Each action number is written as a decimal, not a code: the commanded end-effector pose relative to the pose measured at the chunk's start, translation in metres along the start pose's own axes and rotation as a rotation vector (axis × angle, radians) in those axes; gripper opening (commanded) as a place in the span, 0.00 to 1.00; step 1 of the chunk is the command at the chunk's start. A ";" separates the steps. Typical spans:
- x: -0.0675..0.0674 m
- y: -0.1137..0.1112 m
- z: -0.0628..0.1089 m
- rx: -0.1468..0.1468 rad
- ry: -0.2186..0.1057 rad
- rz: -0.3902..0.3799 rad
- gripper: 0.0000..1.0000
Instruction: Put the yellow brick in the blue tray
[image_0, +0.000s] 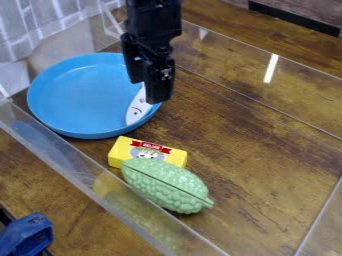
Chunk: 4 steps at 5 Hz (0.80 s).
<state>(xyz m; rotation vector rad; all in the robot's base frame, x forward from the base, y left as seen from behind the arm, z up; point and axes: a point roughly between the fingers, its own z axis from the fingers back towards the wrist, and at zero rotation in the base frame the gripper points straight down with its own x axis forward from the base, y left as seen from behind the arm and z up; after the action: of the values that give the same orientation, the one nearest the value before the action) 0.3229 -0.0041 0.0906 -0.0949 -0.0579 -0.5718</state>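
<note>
The yellow brick (147, 153), with a red-and-grey picture on top, lies on the wooden table near the front, touching a green toy vegetable. The blue tray (67, 100) is a wide round dish at the left, just behind the brick. My black gripper (148, 86) hangs pointing down over the tray's right rim, behind and above the brick and clear of it. Its fingers (135, 68) stand apart, open, with nothing between them.
A bumpy green toy vegetable (168, 186) lies against the brick's front right side. A small white piece (136, 110) rests inside the tray's right edge. Clear plastic walls (54, 150) border the table. A blue plastic object (24, 238) sits at bottom left.
</note>
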 end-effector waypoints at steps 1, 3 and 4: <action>0.008 0.001 0.008 0.018 -0.039 -0.106 1.00; -0.003 0.011 -0.008 0.012 -0.015 -0.171 0.00; -0.016 0.017 -0.013 0.020 -0.013 -0.133 1.00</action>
<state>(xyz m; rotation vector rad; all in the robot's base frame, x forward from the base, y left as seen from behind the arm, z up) 0.3150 0.0138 0.0565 -0.1031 -0.0272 -0.7095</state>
